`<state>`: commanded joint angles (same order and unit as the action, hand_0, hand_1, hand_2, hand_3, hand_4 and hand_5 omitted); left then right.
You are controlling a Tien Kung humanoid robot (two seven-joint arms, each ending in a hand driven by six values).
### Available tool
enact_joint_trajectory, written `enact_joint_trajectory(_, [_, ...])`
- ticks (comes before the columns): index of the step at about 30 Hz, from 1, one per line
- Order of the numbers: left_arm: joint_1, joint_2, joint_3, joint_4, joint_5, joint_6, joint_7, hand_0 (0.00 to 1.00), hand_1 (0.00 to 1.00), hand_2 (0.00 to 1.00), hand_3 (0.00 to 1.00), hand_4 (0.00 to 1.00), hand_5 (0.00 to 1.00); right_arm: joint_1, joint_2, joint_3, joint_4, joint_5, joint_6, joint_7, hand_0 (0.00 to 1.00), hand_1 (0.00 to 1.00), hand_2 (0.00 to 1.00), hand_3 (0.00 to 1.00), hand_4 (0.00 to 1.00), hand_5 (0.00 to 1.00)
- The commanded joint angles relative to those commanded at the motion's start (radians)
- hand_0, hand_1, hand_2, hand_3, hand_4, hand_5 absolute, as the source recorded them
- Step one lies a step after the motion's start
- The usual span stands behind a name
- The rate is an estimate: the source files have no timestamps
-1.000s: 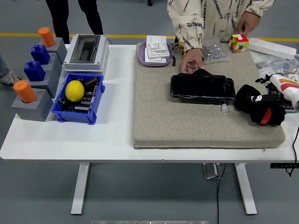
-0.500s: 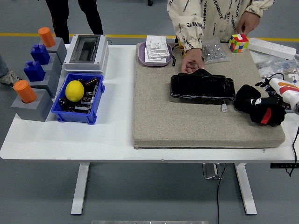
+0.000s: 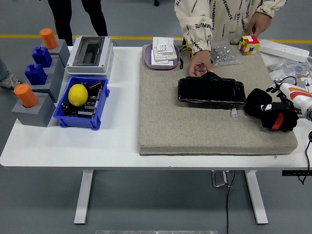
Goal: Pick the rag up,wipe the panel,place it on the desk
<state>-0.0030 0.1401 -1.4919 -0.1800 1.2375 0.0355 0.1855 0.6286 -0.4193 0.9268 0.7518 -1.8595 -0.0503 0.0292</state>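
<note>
Change: over the last second my right hand (image 3: pixel 279 117) had come down a little toward the rag (image 3: pixel 258 103).
Meaning: I judged the pick-up was still under way; the rag had not left the mat and the panel was unwiped.
Right hand: black fingers open over the dark cloth, seemingly not yet gripping it, though black on black made the closure hard to read.
Rag: soft, dark, bunched in a lump on the right of the grey mat (image 3: pixel 195 126), just beside the panel.
Panel: long glossy black slab (image 3: pixel 211 91), a person's hand (image 3: pixel 200 65) resting at its far edge.
Mat: coarse felt-like pad on the white worktop (image 3: pixel 63 146).
Left hand: out of sight.
</note>
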Motion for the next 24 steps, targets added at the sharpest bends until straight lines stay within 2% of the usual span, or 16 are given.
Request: enact_joint_trajectory(24, [-0.003, -0.002, 0.007, 0.0, -0.004, 0.0, 0.001, 0.645, 0.694, 0.734, 0.564, 0.598, 0.472, 0.005, 0.029, -0.002, -0.045, -0.01, -0.003, 0.008, 0.767, 0.708, 0.782, 0.772, 0.998, 0.636])
